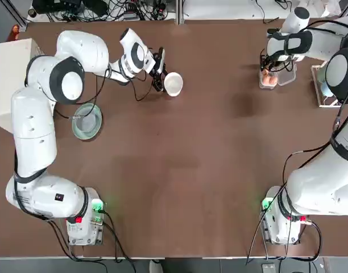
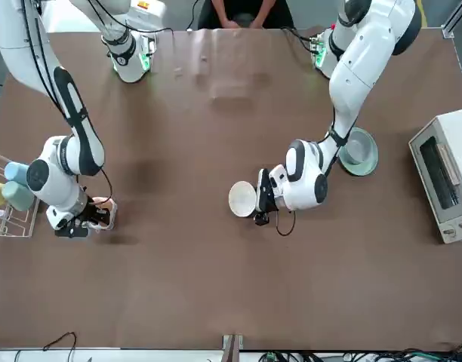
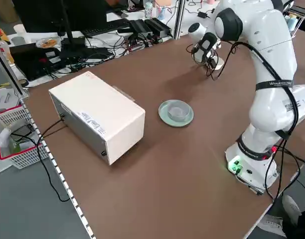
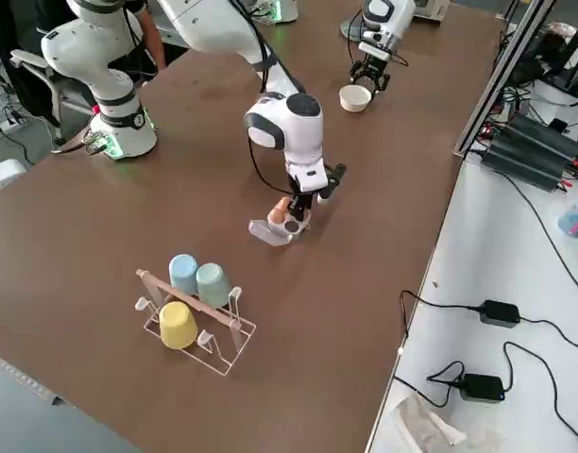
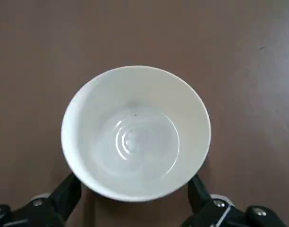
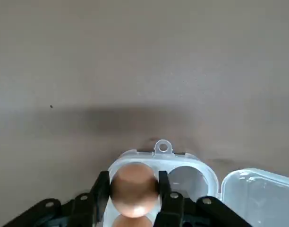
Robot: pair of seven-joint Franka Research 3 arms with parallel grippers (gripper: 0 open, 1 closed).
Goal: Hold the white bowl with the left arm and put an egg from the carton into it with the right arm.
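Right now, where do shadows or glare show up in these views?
Right wrist view: a broad dark shadow band crosses the table beyond the carton. Left wrist view: ring-shaped highlights glint inside the white bowl. Top view: soft darker patches mottle the table; green base lights glow.

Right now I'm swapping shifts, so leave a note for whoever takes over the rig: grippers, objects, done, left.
Left gripper: open, fingers on either side of the empty white bowl, not clearly gripping.
Right gripper: shut on an egg still in the open carton, at the table's far right.
Done: both arms in place, egg grasped.
Left: lift the egg, carry it across, set it in the bowl.
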